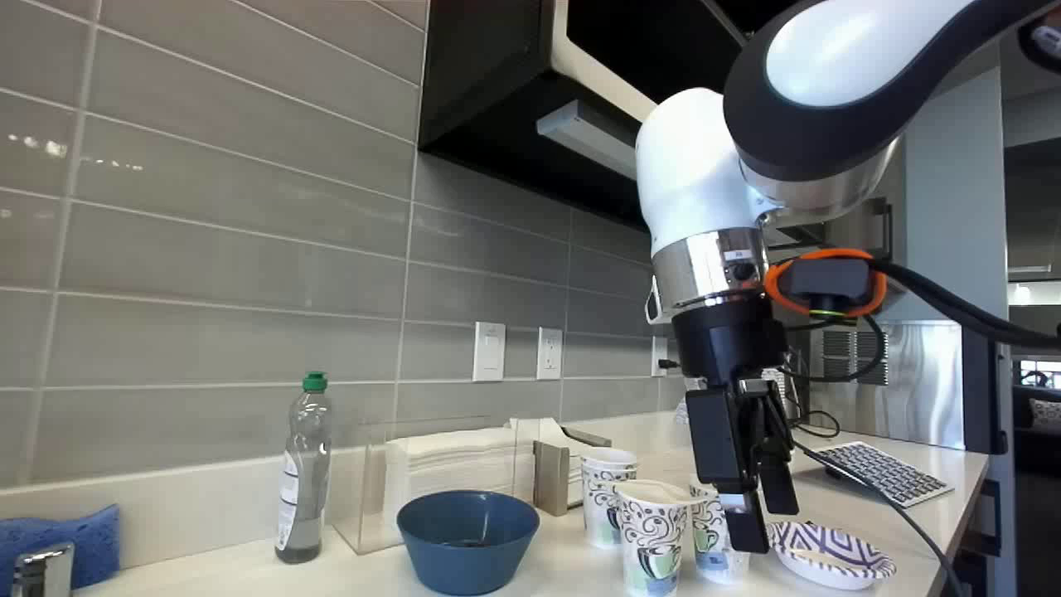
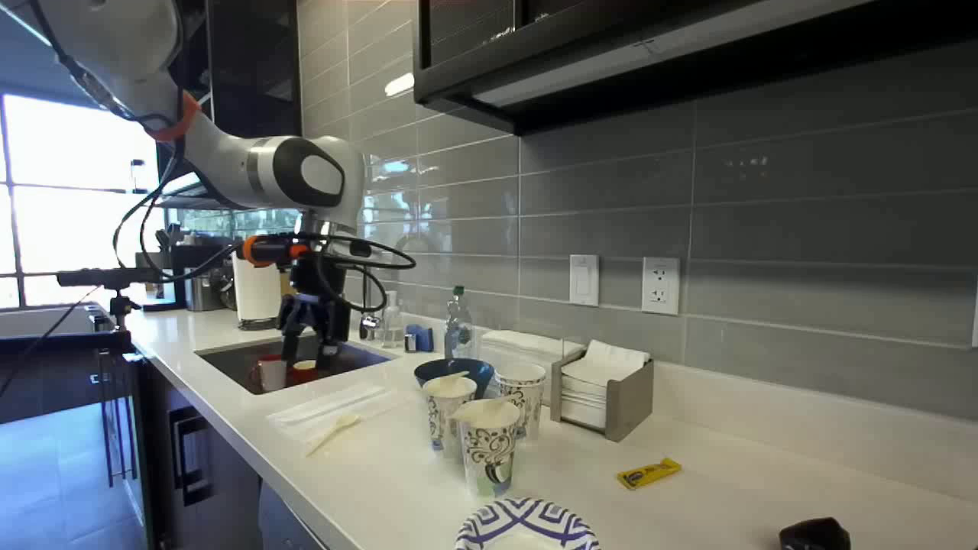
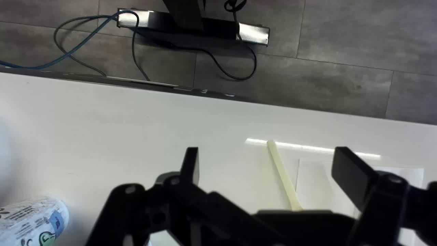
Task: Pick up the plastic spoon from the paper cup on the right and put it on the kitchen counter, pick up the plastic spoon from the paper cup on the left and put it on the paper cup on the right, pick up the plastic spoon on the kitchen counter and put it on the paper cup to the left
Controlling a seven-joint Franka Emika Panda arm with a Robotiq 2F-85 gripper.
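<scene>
While fingers [image 3: 351,177] gape, spoon [image 3: 283,174] shows below, between.

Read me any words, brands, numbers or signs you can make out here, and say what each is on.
Nothing here is legible.
Yellow packet: print blurred.
Green-capped bottle: label print too small.
Paper cup in the wrist view: printed lines too blurred.
Keyboard: any key markings too small.
White sticker on the robot arm: too small.

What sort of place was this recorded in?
Most likely a kitchen: a sink is set into the pale counter, and a dark cabinet hangs above the counter.
</scene>
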